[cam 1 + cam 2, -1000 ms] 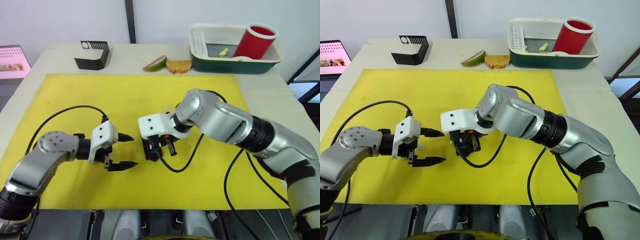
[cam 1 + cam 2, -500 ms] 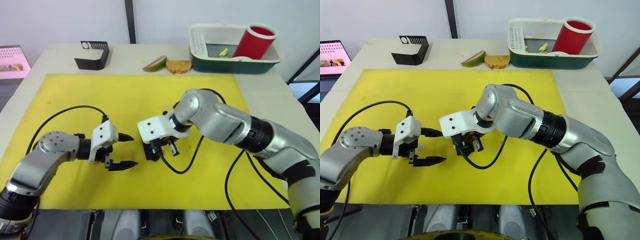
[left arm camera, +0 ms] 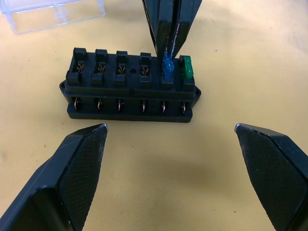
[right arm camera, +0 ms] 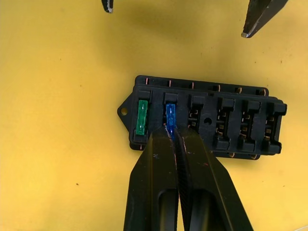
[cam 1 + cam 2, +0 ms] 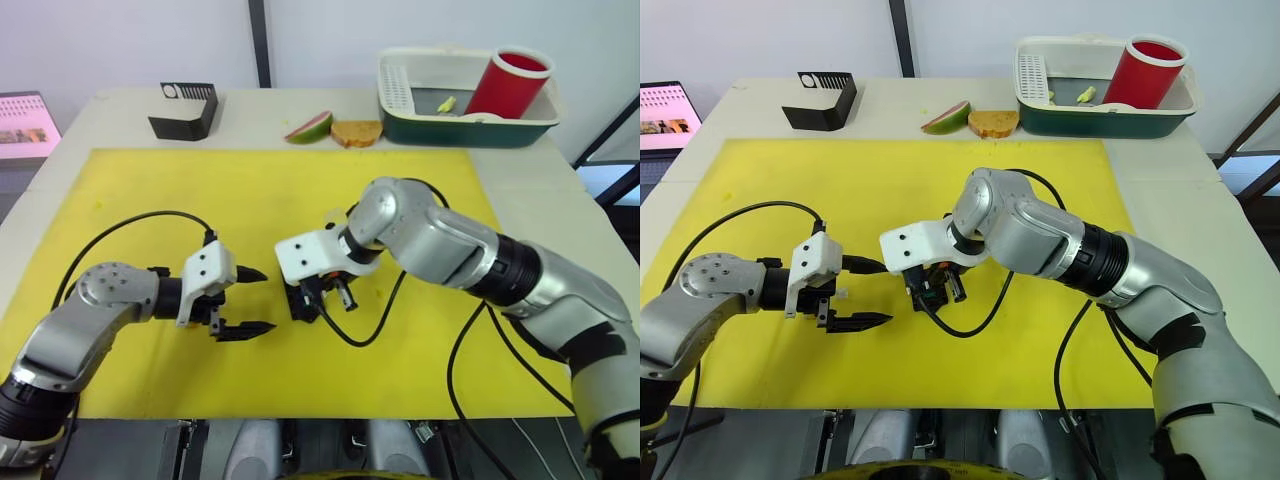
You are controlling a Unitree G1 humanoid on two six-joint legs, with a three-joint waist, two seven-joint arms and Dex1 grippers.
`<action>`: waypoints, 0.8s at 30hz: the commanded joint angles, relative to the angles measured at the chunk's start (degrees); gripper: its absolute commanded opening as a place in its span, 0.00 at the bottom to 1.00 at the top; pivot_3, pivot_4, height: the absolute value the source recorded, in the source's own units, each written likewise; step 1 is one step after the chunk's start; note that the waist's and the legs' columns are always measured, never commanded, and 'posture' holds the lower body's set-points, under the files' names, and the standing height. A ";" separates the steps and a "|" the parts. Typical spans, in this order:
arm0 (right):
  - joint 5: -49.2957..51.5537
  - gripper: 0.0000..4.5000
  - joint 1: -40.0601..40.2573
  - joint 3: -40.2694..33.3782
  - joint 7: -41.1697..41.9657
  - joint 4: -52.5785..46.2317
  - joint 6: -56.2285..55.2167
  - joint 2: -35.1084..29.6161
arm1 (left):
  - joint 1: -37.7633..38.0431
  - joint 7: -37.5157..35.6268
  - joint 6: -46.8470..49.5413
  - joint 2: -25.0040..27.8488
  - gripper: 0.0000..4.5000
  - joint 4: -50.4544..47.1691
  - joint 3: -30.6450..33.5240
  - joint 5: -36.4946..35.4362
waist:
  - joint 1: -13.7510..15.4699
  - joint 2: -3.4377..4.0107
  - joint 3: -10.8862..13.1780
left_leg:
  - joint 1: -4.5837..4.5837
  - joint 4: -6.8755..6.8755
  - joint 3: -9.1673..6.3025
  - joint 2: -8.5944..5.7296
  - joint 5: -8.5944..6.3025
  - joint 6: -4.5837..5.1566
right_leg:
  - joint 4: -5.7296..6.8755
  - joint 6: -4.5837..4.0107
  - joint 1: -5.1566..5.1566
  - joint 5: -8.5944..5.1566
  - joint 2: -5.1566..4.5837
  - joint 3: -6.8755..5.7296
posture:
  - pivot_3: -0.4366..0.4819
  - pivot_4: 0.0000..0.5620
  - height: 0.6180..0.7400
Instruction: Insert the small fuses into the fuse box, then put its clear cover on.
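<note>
Little has moved: right gripper (image 4: 172, 132) stays pinching the blue fuse (image 3: 167, 66) in the fuse box (image 3: 130, 91), beside the green fuse (image 4: 141, 117). Left gripper (image 5: 248, 301) waits, spread wide. Tiny, slick and brittle, the fuse probably wants a grip on its plastic head.

beige table (image 5: 120, 110) against white wall (image 5: 120, 40)

1. The fuse box (image 3: 130, 91), a black block with two rows of slots, lies flat on yellow in the frame's upper middle in the left wrist view.
2. A green fuse (image 4: 141, 117) sits in its end slot; a blue fuse (image 4: 170, 114) stands in the next.
3. The clear cover (image 3: 53, 12) lies upper left there, apart from the box.
</note>
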 commanded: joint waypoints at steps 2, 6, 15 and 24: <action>-0.77 0.32 0.53 -0.30 0.18 1.01 1.29 0.38 | -1.14 -0.08 -0.64 -0.11 1.00 -0.60 0.63 0.02 | 0.10 0.00 0.00 | -0.01 0.00 0.00 0.00 0.00 0.00 | 0.00 0.00 0.00 0.00 0.00 0.00 | 0.48 0.27 1.00; -0.64 0.66 -0.15 -2.41 0.10 1.38 2.01 0.74 | -1.32 -0.25 -0.74 -0.11 1.00 -0.34 0.63 0.17 | 0.08 0.00 0.00 | -0.03 0.00 0.00 -0.01 0.00 0.01 | -0.03 0.00 -0.01 0.00 0.00 0.00 | 0.48 0.27 1.00; 2.39 0.66 -1.30 -8.81 0.66 1.92 3.82 0.23 | -1.51 -0.28 -0.93 -0.11 1.00 0.06 0.78 0.27 | 0.06 0.00 0.01 | -0.06 0.00 0.00 -0.01 0.00 0.01 | -0.03 0.00 -0.03 0.00 0.00 0.00 | 0.48 0.27 1.00; 5.96 0.66 1.61 -13.38 -0.02 1.52 5.10 -1.35 | -2.09 -0.62 -1.23 0.02 1.00 1.00 0.86 0.37 | 0.10 0.00 0.00 | -0.06 0.00 0.00 -0.01 0.00 0.01 | -0.03 0.00 -0.03 0.00 0.00 0.00 | 0.48 0.27 1.00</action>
